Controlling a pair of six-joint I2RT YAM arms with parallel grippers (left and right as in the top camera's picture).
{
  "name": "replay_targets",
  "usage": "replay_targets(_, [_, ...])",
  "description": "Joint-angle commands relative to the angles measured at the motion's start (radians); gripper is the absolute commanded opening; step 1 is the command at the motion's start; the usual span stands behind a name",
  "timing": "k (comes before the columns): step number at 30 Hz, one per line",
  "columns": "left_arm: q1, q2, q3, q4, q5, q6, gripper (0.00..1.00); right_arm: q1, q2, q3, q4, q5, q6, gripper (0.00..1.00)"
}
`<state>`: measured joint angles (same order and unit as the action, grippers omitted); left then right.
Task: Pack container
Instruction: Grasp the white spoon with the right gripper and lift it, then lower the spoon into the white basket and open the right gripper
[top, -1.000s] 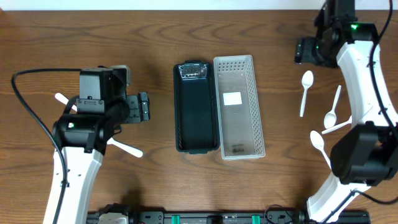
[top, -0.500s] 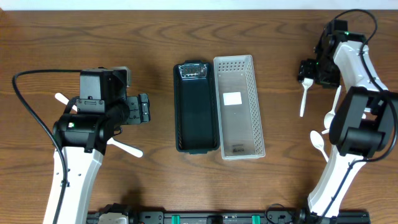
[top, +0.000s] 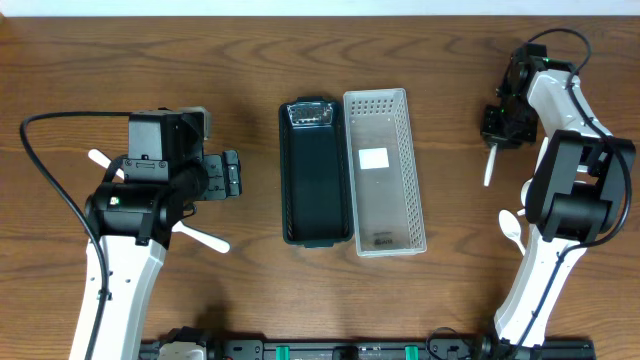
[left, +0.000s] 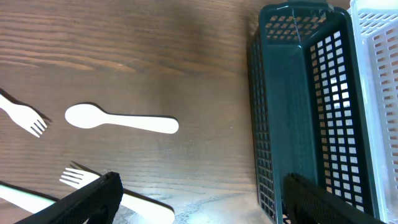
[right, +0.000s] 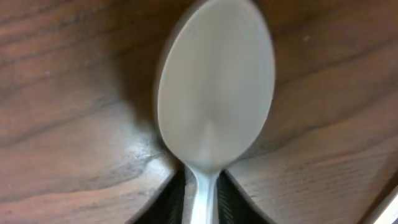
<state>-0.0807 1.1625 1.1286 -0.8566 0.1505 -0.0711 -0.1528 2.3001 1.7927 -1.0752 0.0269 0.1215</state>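
Observation:
My right gripper (top: 499, 128) is at the far right of the table, shut on the neck of a white plastic spoon (right: 214, 112). The spoon's bowl fills the right wrist view, close against the wood, and its handle (top: 489, 168) sticks out below the gripper. A dark green basket (top: 284, 170) and a white perforated basket (top: 420, 170) stand side by side in the middle, both without cutlery. My left gripper (top: 232, 172) hovers open left of the green basket (left: 267, 124), with nothing between its fingers (left: 93, 202).
White cutlery lies near the left arm: a spoon (left: 121, 120), a fork (left: 25, 118) and a second fork (left: 118, 193) under the left finger. Two more spoons (top: 511, 228) lie by the right arm, partly hidden. A label (top: 374, 158) sits in the white basket.
My right arm swung in over the top spoon on the right, came down and shut its jaws on the spoon's neck. The left arm has not moved.

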Motion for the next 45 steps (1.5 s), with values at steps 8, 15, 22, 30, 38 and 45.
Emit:
replay_targets(8, [-0.004, 0.0, 0.023, -0.002, -0.004, 0.006, 0.86, 0.03, -0.012, 0.008, -0.029, -0.018, 0.005, 0.01])
replay_targets(15, [-0.004, 0.0, 0.023, -0.002, -0.004, 0.006, 0.86, 0.123, -0.197, 0.187, -0.096, -0.042, 0.005, 0.01])
replay_targets(22, [-0.004, 0.0, 0.023, 0.001, -0.004, 0.006, 0.86, 0.341, -0.332, 0.245, -0.129, -0.09, 0.093, 0.01])
replay_targets(30, [-0.004, 0.0, 0.023, 0.001, -0.004, 0.006, 0.86, 0.543, -0.275, 0.108, -0.14, -0.087, 0.198, 0.01])
replay_targets(38, [-0.004, 0.0, 0.023, -0.003, -0.004, 0.006, 0.86, 0.61, -0.211, -0.069, -0.042, -0.084, 0.224, 0.1])
replay_targets(45, [-0.004, 0.0, 0.022, -0.003, -0.005, 0.007, 0.86, 0.586, -0.225, 0.062, -0.081, -0.079, 0.131, 0.34])
